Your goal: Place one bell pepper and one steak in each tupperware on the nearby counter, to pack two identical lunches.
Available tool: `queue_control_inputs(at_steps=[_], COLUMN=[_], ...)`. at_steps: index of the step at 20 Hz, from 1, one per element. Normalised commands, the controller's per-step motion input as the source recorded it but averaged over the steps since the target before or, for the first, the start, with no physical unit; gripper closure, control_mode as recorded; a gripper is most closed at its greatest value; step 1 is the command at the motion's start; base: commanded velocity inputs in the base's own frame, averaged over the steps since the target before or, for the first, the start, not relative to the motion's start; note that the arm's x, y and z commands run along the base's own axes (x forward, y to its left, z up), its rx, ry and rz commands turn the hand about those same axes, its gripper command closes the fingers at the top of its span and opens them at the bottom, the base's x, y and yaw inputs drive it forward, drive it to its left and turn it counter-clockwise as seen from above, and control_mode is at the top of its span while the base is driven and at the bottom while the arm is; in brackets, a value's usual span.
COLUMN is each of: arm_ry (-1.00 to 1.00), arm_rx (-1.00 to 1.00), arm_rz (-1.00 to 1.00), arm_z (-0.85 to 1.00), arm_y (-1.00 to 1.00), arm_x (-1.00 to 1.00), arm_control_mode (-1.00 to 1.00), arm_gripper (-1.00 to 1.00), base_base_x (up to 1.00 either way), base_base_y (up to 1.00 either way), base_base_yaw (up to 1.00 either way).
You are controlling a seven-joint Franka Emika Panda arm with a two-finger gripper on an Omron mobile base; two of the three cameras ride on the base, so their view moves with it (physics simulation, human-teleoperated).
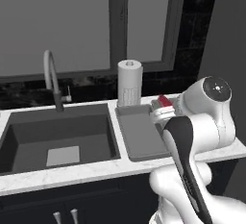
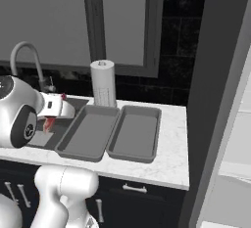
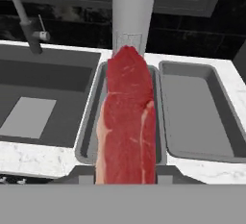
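Note:
My gripper [image 3: 126, 174] is shut on a red raw steak [image 3: 127, 117], which hangs out in front of the hand. Two grey tupperware trays lie side by side on the white marbled counter [image 2: 171, 148]: the left one [image 2: 88, 131] next to the sink, the right one [image 2: 135, 134] beyond it. Nothing lies in either tray. In the right base view the gripper [image 2: 55, 110] with the steak [image 2: 49, 123] hovers by the left tray's sink-side edge. The steak [image 1: 165, 101] peeks out behind the arm over the left tupperware [image 1: 139, 131]. The bell pepper is out of view.
A dark sunken sink [image 1: 57, 136] with a curved faucet [image 1: 50, 74] lies left of the trays. A white paper towel roll [image 1: 129, 81] stands behind the left tray by the window. A tall dark panel [image 2: 215, 100] closes off the counter's right end.

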Motion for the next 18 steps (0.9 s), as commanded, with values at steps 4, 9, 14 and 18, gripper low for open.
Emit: queue_control_inputs(at_steps=[4,9,14,18], arm_ry=[0.01,0.07,0.07,0.11], arm_rx=[-0.02,0.00,0.08,0.07], arm_rz=[-0.03,-0.01,0.00,0.00], arm_z=[-0.33,-0.43,-0.54,-0.54], arm_y=[0.47,0.07,-0.03,-0.15], arm_x=[0.62,0.40,0.34,0.33], arm_control_mode=[-1.00,-1.00,-1.00,-1.00], arm_gripper=[1.00,1.00,1.00,1.00], base_base_x=[0.00,0.00,0.00,0.00], base_base_y=[0.00,0.00,0.00,0.00], base_base_yaw=[0.00,0.00,0.00,0.00])
